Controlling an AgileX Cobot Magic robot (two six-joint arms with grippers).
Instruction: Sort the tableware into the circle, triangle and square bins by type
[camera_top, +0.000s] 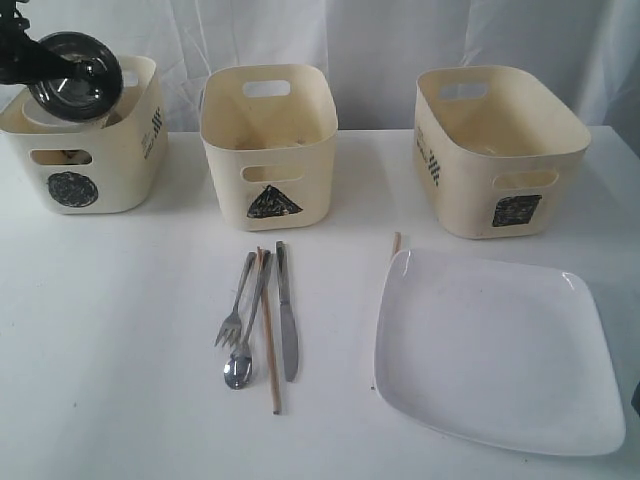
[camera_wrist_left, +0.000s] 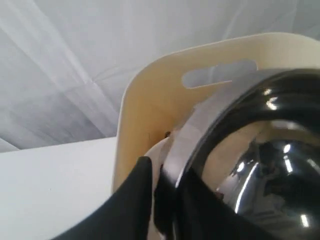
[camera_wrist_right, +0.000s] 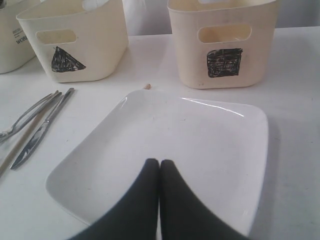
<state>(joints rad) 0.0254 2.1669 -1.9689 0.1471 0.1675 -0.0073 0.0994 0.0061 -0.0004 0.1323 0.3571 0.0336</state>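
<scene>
My left gripper (camera_top: 38, 68) (camera_wrist_left: 167, 185) is opening on the rim of the steel bowl (camera_top: 75, 72) (camera_wrist_left: 260, 165), which hangs tilted over the circle bin (camera_top: 100, 175) (camera_wrist_left: 145, 100). A white rim, apparently the small white bowl (camera_top: 35, 112), shows inside that bin. The fork (camera_top: 236, 305), spoon (camera_top: 245, 345), knife (camera_top: 287, 320) and one wooden chopstick (camera_top: 268, 340) lie together in front of the triangle bin (camera_top: 270, 150). The large white plate (camera_top: 495, 345) (camera_wrist_right: 200, 140) lies before the square bin (camera_top: 500, 150). My right gripper (camera_wrist_right: 159, 162) hovers shut and empty off to the side of the plate.
A second chopstick's tip (camera_top: 396, 240) (camera_wrist_right: 147, 86) pokes out from under the plate's far edge. The triangle bin (camera_wrist_right: 85, 45) and square bin (camera_wrist_right: 225, 30) look empty from here. White cloth hangs behind the table. The mugs are not visible.
</scene>
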